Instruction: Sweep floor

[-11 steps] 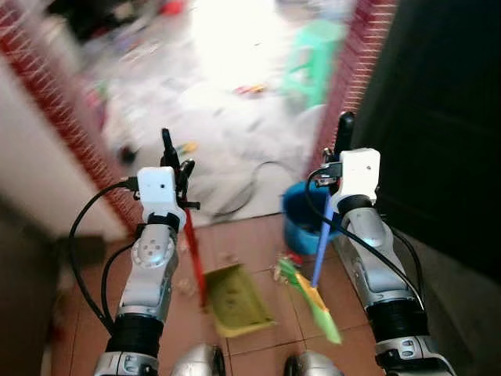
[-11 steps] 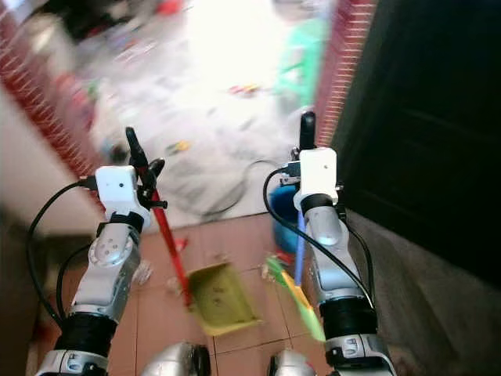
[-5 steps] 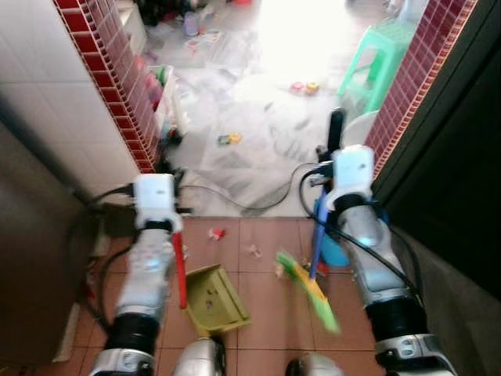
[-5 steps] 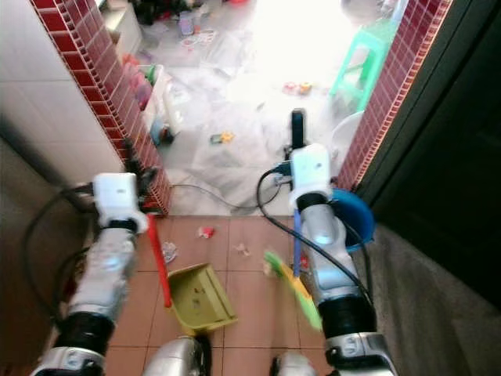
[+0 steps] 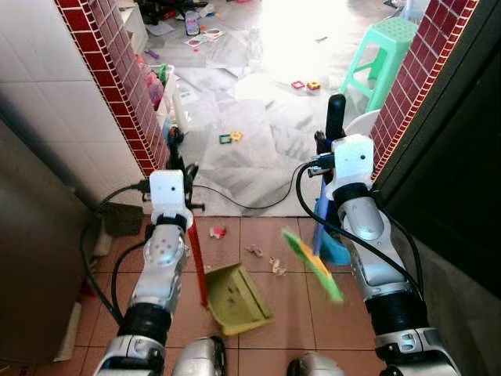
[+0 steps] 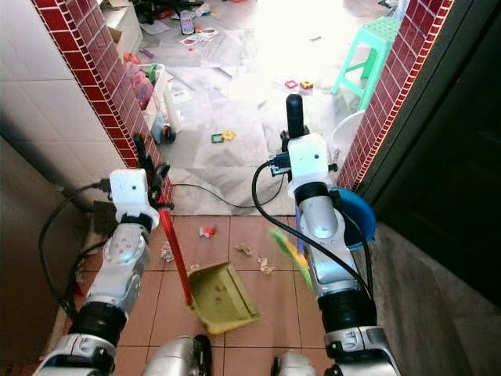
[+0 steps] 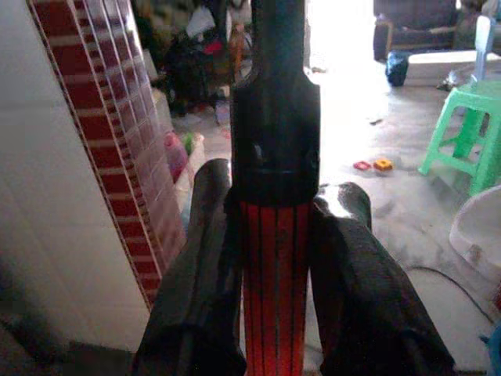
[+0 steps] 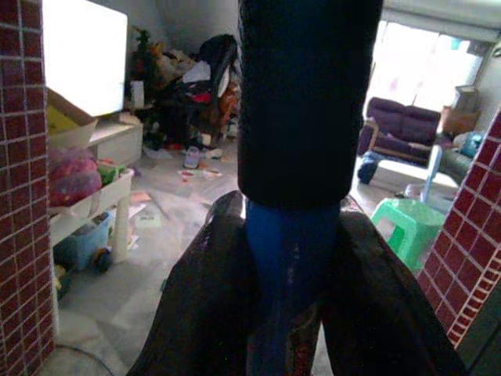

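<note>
Left claw point(image 5: 174, 157), centre-left of the left eye view: two black fingers clamped on the red ribbed handle with black grip point(image 7: 274, 258); handle runs down and slightly toward the frame centre to the yellow-green plastic dustpan point(image 5: 237, 298), which rests on the terracotta floor tiles point(image 5: 290, 345) at lower centre, mouth turned up and to the right.

Right claw point(image 5: 335, 145), centre-right: fingers clamped on the blue broom shaft with black grip point(image 8: 291, 235); shaft drops steeply to the green-and-yellow broom head point(image 5: 313, 265), blurred, apparently just above the tiles, lying right of the dustpan and apart from it.

Debris: small pale scraps point(image 5: 276, 266) on the tiles between broom head and dustpan, near both; a red scrap point(image 5: 217, 232) further up-left, beside the red handle.

Governing relation, as judged: scraps lie left of the broom head and up-right of the dustpan mouth; a sweep from right toward lower left would carry them in; right arm is nearer.

Surroundings: blue plastic bucket point(image 6: 356, 219) behind the right arm; green plastic stool point(image 5: 383, 47) at upper right; red brick-tile wall edge point(image 5: 117, 86) at upper left.
</note>
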Motion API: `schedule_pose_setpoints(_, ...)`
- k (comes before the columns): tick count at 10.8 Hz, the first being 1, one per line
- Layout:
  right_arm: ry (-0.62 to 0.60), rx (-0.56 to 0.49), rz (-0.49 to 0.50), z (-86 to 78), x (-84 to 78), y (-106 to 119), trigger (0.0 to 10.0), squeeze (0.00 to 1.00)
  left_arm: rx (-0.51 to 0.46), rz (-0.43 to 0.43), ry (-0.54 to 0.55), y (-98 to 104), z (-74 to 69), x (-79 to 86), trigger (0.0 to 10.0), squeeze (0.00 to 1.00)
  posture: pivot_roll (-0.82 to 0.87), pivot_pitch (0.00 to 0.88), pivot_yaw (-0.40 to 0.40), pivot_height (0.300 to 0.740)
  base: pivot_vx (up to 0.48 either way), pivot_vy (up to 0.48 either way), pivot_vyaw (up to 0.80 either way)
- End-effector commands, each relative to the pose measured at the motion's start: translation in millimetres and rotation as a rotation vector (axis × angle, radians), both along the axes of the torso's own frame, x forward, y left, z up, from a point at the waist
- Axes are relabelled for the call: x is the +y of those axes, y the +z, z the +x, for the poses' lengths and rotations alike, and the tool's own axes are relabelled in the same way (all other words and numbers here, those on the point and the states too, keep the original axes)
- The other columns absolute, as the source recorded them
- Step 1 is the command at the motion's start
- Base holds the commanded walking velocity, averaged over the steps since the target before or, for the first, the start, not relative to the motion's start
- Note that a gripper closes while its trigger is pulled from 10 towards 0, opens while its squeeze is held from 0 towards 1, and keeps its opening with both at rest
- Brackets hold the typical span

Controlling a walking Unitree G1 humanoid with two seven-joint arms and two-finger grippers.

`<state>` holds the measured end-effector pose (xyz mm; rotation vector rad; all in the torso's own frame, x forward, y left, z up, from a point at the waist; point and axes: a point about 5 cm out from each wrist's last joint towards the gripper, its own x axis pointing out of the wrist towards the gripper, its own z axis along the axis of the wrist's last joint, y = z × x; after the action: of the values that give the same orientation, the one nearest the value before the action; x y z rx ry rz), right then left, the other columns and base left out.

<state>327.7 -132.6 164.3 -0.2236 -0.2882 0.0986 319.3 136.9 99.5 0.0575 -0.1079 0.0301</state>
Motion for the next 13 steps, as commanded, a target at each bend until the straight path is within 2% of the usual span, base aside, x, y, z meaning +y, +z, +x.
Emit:
schedule_pose_setpoints(1, -0.008, -0.072, -0.022, 4.6, -1.8, 14, 10.0, 0.00, -0.080, 0.054, 0.040, 12, 4.4, 9.3, 10.0, 0.00, -0.07, 0.058, 0.081, 0.740, 0.000, 0.000, 0.00)
schedule_pose_setpoints(3, -0.035, -0.089, -0.091, 15.0, -0.8, 14, 10.0, 0.00, -0.052, -0.005, 0.126, 3, 5.5, 13.9, 10.0, 0.00, -0.06, 0.063, 0.074, 0.740, 0.000, 0.000, 0.00)
schedule_pose_setpoints(5, -0.017, -0.076, -0.111, 18.4, 3.4, 9, 10.0, 0.00, -0.013, -0.066, 0.044, -4, 5.1, -1.7, 10.0, 0.00, -0.06, 0.067, 0.058, 0.740, 0.000, 0.000, 0.00)
schedule_pose_setpoints(6, -0.003, -0.055, -0.122, 18.7, 7.3, 2, 10.0, 0.00, -0.004, -0.070, 0.012, -8, 3.9, -8.0, 10.0, 0.00, -0.06, 0.070, 0.049, 0.740, 0.000, 0.000, 0.00)
schedule_pose_setpoints(7, 0.027, 0.010, -0.070, 18.8, 14.1, -9, 10.0, 0.00, 0.040, -0.145, -0.023, -14, 3.7, -13.8, 10.0, 0.00, -0.06, 0.074, 0.043, 0.740, 0.000, 0.000, 0.00)
schedule_pose_setpoints(9, 0.089, 0.094, 0.084, 18.8, 28.6, -15, 10.0, 0.00, 0.060, -0.172, -0.069, -17, 4.9, -23.4, 10.0, 0.00, -0.07, 0.079, 0.033, 0.740, 0.000, 0.000, 0.00)
schedule_pose_setpoints(11, 0.139, 0.076, 0.158, 22.9, 35.5, 1, 10.0, 0.00, 0.074, -0.203, -0.080, -20, 5.4, -27.7, 10.0, 0.00, -0.09, 0.085, 0.028, 0.740, 0.000, 0.000, 0.00)
schedule_pose_setpoints(13, 0.203, 0.000, 0.171, 31.6, 35.7, 37, 10.0, 0.00, 0.018, -0.137, -0.135, -8, 9.4, -33.1, 10.0, 0.00, -0.10, 0.096, 0.024, 0.740, 0.000, 0.000, 0.00)
